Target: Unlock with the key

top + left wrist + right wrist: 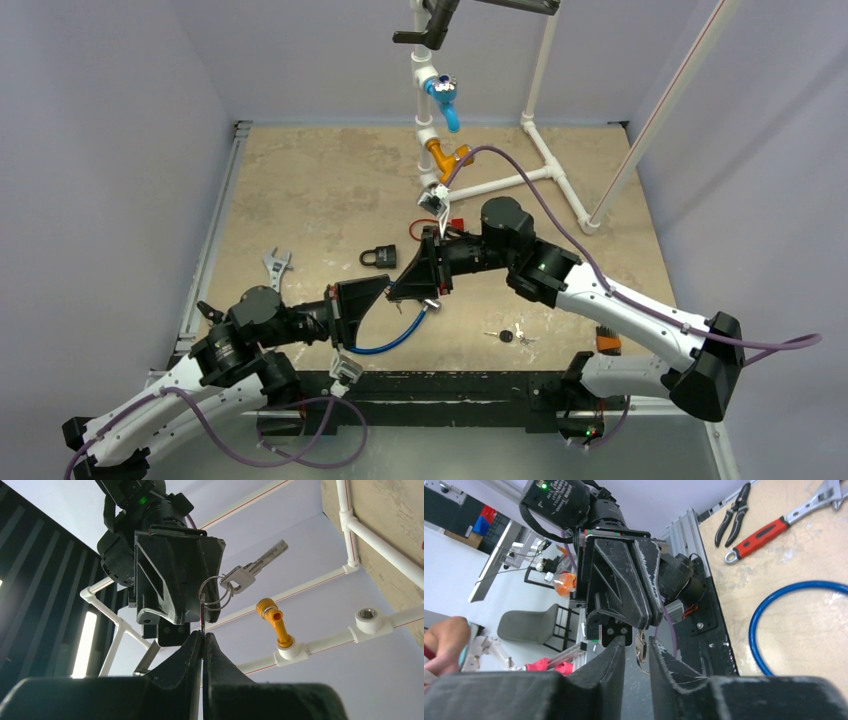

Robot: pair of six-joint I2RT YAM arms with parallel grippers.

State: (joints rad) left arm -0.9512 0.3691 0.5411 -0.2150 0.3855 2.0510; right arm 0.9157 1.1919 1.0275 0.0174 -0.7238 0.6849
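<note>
Left gripper (202, 634) pinched the key (640, 647) shut — its wrist view alone showed a second key (255, 565); right gripper (636, 641) narrowly parted over tan tabletop (320, 190).

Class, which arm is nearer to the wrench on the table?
Left. The left arm is just on the near side of the wrench; the right arm is well off to its right.

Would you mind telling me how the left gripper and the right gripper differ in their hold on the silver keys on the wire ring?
The left gripper is shut on the silver keys on the wire ring; the right gripper stands open, one of them hanging in its gap. The left gripper reaches in from the left, the right gripper from the right. Both are black and meet tip to tip above the table.
</note>
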